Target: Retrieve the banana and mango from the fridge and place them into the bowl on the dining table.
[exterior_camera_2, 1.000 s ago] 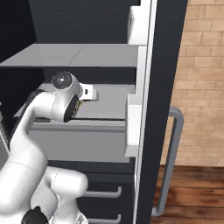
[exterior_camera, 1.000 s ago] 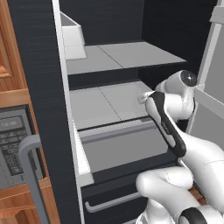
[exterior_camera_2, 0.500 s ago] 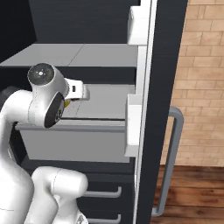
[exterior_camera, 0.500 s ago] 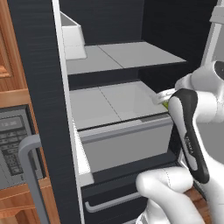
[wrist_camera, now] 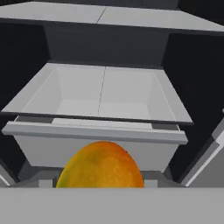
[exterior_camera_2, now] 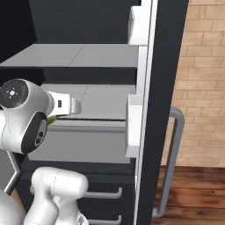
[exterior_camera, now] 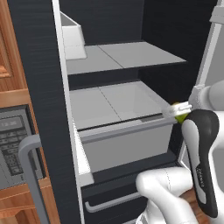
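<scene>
Hand view puts the mango [wrist_camera: 101, 165] right against my pincer [wrist_camera: 103, 186], its jaws spread round the fruit's width and apparently gripping it, just outside the fridge [exterior_camera: 39, 87] in front of the pulled-out grey drawer [wrist_camera: 98, 131]. I'd back straight out, keep the grip steady, and clear the open door [exterior_camera_2: 163, 79] before swinging toward the bowl.
</scene>
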